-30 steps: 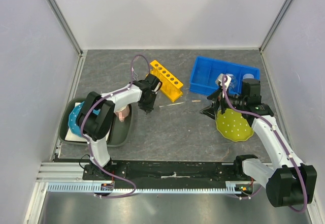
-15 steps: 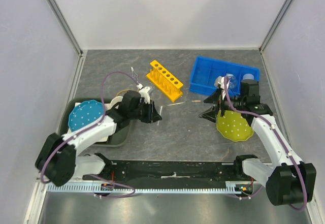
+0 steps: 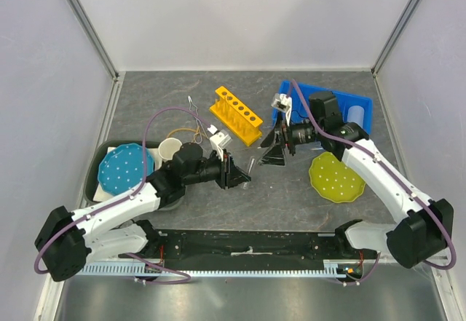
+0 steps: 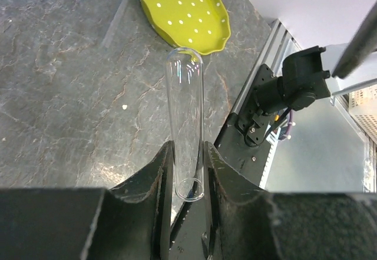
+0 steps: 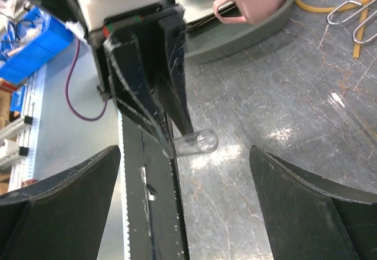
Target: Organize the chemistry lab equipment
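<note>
1. Left gripper (image 3: 234,173), over the table's (image 3: 291,197) middle, is clamped on a clear tube near its open end. The right gripper (image 3: 275,146) faces it from just beside, jaws spread wide and holding nothing.
2. The rack (image 3: 236,115) stands toward the far edge, centre, with no hole visibly filled.
3. The tube (image 4: 185,101) juts from the left fingers (image 4: 158,171), off the table, its round end toward the right gripper.
4. This looks like a handover. The right jaws should go around the tube's free half and close squarely and gently, since glass slips. The left should let go only once that grip holds.
</note>
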Robot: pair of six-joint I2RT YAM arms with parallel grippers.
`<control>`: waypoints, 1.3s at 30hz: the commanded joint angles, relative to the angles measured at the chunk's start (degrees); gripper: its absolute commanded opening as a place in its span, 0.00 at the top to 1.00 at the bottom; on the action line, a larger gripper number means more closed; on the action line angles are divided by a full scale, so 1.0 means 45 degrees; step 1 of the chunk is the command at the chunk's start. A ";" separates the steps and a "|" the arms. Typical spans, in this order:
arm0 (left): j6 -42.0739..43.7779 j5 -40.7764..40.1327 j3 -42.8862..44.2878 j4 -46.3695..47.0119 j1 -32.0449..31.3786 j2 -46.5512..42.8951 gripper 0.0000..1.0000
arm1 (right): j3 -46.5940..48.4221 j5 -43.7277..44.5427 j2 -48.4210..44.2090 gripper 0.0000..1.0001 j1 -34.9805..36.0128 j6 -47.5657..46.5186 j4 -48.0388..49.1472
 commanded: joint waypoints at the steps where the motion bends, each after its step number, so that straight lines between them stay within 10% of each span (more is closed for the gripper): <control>1: 0.0277 -0.0387 0.0497 0.0418 -0.0248 -0.0472 0.88 | 0.0784 0.0985 0.0691 0.02 0.0191 0.2369 0.0254; 9: 0.0452 -0.0387 0.0458 0.0223 -0.0268 -0.0728 0.88 | 0.0139 0.0655 0.1316 0.05 0.0718 0.4304 0.1700; 29: 0.0726 -0.0953 0.0731 -0.0323 -0.0268 -0.0747 0.86 | 0.0529 -0.0322 0.2469 0.74 0.1363 0.4872 0.2228; 32: 0.0707 -0.1420 0.0887 -0.0965 -0.0268 -0.1039 0.68 | 0.1036 -0.0245 0.2645 0.78 0.1343 0.4424 0.1975; 36: 0.0803 -0.3251 0.1024 -0.2641 -0.0170 -0.2112 0.20 | 0.2675 0.0476 0.3366 0.78 0.1343 0.2687 0.0648; 39: 0.1154 -0.4230 0.1628 -0.4824 0.0317 -0.3088 0.09 | 0.4003 0.1393 0.4147 0.78 0.1324 0.1671 0.0081</control>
